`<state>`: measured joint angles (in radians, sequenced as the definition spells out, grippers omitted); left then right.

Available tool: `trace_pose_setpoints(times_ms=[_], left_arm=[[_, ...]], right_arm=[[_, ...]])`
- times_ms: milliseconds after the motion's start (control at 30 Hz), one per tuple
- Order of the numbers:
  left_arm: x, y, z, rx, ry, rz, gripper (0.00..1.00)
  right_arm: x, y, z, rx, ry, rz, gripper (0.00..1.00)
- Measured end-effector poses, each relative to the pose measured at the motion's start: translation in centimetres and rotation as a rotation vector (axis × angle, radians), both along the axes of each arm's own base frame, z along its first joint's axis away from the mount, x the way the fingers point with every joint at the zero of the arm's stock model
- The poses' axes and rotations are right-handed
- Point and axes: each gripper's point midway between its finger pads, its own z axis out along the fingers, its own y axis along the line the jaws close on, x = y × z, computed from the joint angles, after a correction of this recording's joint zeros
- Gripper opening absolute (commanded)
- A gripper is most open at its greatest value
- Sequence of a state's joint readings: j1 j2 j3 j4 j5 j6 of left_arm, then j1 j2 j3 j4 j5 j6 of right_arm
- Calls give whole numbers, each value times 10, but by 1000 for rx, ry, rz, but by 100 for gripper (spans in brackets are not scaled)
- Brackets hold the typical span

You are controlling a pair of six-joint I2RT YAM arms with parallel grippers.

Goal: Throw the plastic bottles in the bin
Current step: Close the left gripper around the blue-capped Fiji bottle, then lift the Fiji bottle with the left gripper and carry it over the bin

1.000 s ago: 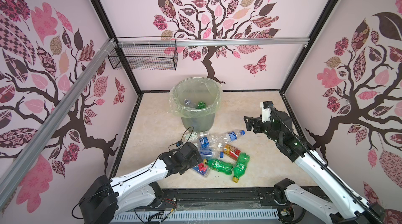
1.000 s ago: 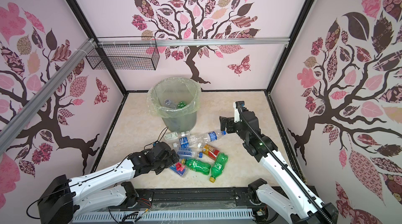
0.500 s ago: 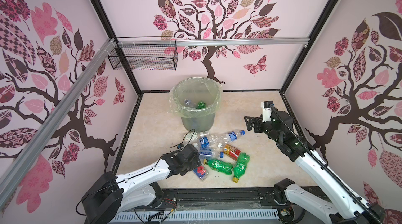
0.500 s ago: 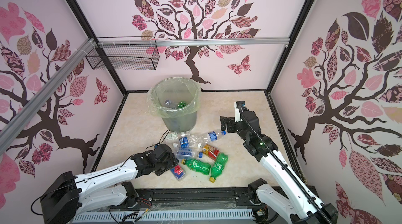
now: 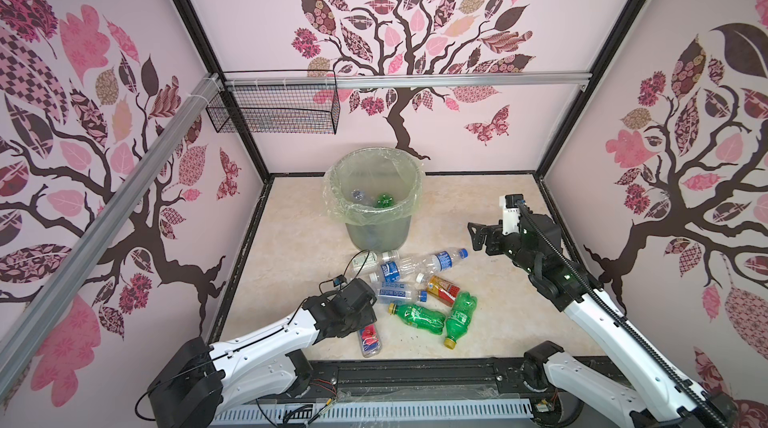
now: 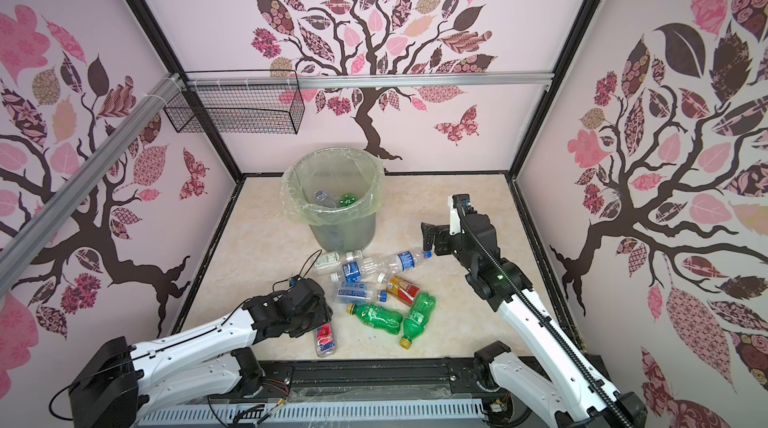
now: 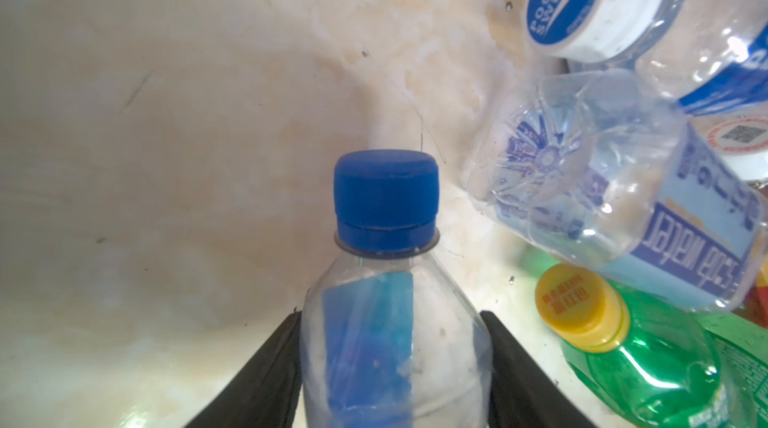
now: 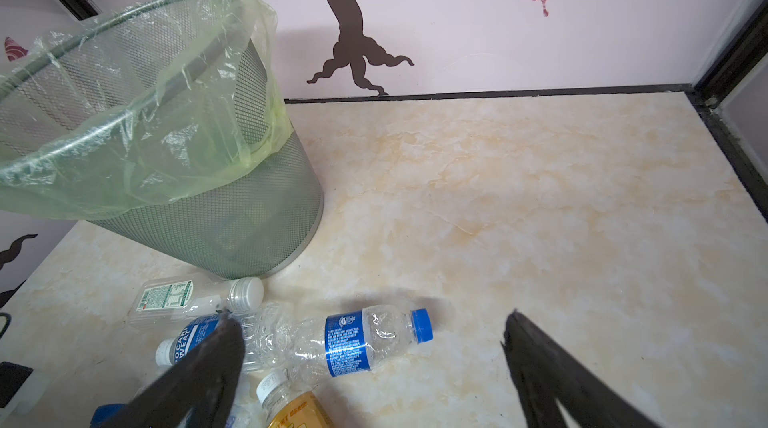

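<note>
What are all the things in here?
Bin: one, grey-green, bagged, back of floor.
Bottles in bin: two showing, clear and green.
Wire basket: one, black, on back rail.
Green bottles: two, yellow caps, front of pile.
Amber bottle: one, red label, mid-pile.
Blue-labelled bottles: three, clear, mid-pile.
White-labelled bottle: one, clear, nearest bin.
Gripped bottle: one, clear, blue cap, front-left of pile.
Left tool: shut on gripped bottle.
Right tool: open, right of pile.

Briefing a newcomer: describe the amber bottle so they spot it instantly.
Find the bin near the back wall; loose bottles lie in front of it. Among them, beside the green bottles, the amber bottle is the only orange-brown one, with a red label.
</note>
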<state>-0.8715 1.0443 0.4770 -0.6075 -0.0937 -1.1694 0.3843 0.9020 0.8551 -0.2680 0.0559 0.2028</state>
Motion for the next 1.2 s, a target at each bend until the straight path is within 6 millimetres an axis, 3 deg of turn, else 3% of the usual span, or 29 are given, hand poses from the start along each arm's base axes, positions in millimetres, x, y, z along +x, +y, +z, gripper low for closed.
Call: trace_pose_setpoints(times_ms=[100,267,567,833,1067,1200], left_arm=[[-8,7,-1,59,23,-46,84],[-15,5,10,118,25,-122,84],[-33,6,0,216,73,-222,75],[-38,3,-5,295,83,-271,56],[-21,-4,19,301,-2,-263,52],[0,-13,59,269,-148,-269,51]], right_arm=[[0,0,0,2,-1,-1,100],[0,0,0,3,-1,-2,100],[0,0,-1,3,1,-2,100],[0,0,-2,5,5,-4,100],[0,-1,-2,5,5,-5,100],[0,-1,-3,5,7,-6,100]])
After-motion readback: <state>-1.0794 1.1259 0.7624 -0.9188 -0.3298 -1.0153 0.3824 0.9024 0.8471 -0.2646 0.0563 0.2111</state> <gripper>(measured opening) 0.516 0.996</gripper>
